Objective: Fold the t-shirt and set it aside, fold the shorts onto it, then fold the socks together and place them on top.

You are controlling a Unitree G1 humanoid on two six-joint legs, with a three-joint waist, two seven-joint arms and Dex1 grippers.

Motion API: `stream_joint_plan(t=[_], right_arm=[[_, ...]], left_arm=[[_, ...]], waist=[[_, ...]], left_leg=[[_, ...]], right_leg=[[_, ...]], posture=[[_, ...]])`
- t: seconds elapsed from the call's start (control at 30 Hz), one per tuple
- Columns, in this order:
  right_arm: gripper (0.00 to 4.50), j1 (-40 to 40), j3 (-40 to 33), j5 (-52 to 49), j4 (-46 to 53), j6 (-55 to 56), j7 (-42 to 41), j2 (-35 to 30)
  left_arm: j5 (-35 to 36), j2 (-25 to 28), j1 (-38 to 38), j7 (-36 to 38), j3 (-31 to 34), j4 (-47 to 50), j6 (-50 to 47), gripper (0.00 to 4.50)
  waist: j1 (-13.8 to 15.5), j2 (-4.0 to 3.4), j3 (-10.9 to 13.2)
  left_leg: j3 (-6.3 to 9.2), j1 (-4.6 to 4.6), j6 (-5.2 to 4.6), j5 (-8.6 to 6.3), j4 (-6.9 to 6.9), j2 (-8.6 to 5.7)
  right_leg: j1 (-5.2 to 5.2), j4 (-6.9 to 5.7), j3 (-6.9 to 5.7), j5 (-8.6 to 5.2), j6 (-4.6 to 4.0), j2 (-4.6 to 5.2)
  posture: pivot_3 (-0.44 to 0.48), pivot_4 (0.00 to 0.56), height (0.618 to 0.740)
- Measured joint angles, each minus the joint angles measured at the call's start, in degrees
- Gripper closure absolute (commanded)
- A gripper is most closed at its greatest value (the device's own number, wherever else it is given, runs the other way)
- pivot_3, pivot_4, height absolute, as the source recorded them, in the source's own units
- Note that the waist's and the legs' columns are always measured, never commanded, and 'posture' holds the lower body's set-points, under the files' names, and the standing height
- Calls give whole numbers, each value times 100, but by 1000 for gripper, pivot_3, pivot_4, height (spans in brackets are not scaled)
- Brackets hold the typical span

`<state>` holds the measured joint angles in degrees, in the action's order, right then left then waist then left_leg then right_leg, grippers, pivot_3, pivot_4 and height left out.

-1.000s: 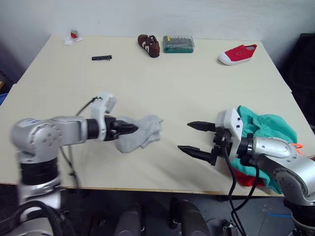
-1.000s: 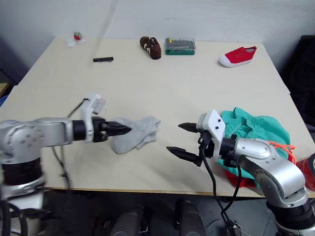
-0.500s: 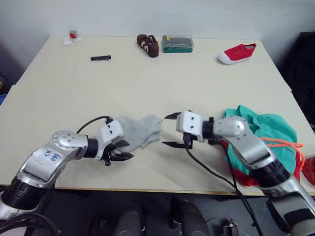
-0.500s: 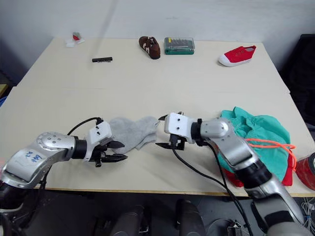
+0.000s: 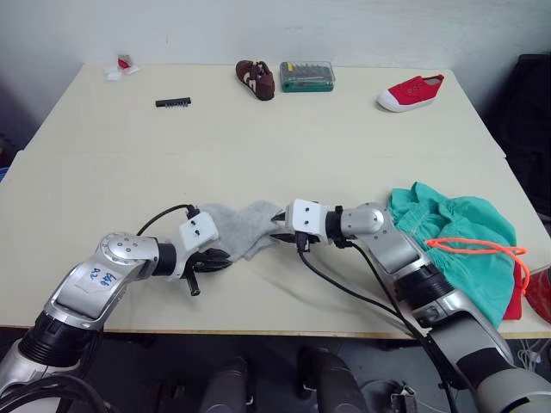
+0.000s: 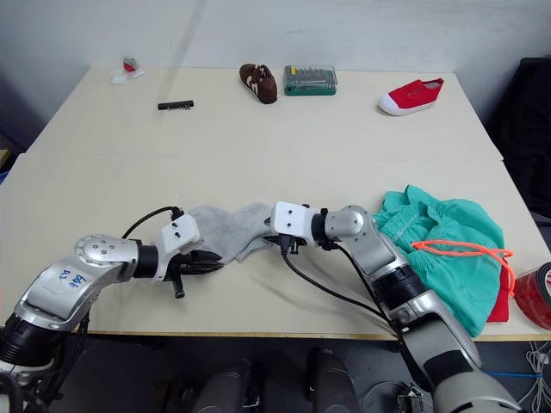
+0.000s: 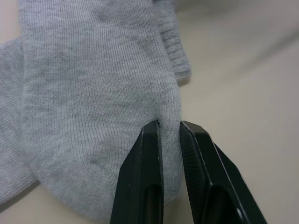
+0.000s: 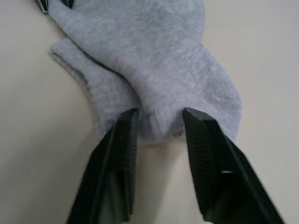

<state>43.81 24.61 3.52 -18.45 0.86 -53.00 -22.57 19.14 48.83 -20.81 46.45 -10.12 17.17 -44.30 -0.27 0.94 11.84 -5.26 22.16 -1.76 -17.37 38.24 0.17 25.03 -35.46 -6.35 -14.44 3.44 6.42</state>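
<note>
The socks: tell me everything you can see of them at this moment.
The socks are light grey ribbed knit, two ankle socks lying flat and overlapping on the cream table, near its front edge between the arms. The left gripper has its jaws pinched on one end. The right gripper has its jaws open astride the other end, cloth between them, not yet clamped.
</note>
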Motion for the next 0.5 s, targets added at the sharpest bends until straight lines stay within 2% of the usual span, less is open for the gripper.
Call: stream_joint_plan(t=[0.03,0.07,0.3,0.4,0.5], right_arm=[[4365,0,0,16,-20,37,14,21],[4443,0,0,43,-24,46,20,34],[4443,-2,-96,119,160,7,7,-49],[4443,-50,-291,34,723,-187,-67,-221],[4443,-295,-441,-120,1498,-534,-140,-301]], left_arm=[[4,-15,6,6,15,2,-25,4500],[3,-21,7,11,15,3,-33,4500],[88,-16,51,195,131,-1,-124,4500],[213,93,-21,402,248,-93,-248,4500],[238,253,-437,628,356,-501,-216,4500]], waist=[[-2,0,0],[-1,0,0],[-1,0,0],[0,0,0],[7,0,0]], left_leg=[[0,0,0,0,0,0],[0,0,0,0,0,0],[0,1,1,0,0,0],[-1,7,2,0,0,0],[0,7,4,2,0,2]], right_leg=[[0,0,0,0,0,0],[0,0,1,0,0,0],[4,-2,2,0,-1,0],[13,-5,3,-1,-1,0],[13,-7,0,-2,-3,-2]], posture=[[0,150,740],[0,150,740],[0,150,740],[0,150,740],[0,150,740]])
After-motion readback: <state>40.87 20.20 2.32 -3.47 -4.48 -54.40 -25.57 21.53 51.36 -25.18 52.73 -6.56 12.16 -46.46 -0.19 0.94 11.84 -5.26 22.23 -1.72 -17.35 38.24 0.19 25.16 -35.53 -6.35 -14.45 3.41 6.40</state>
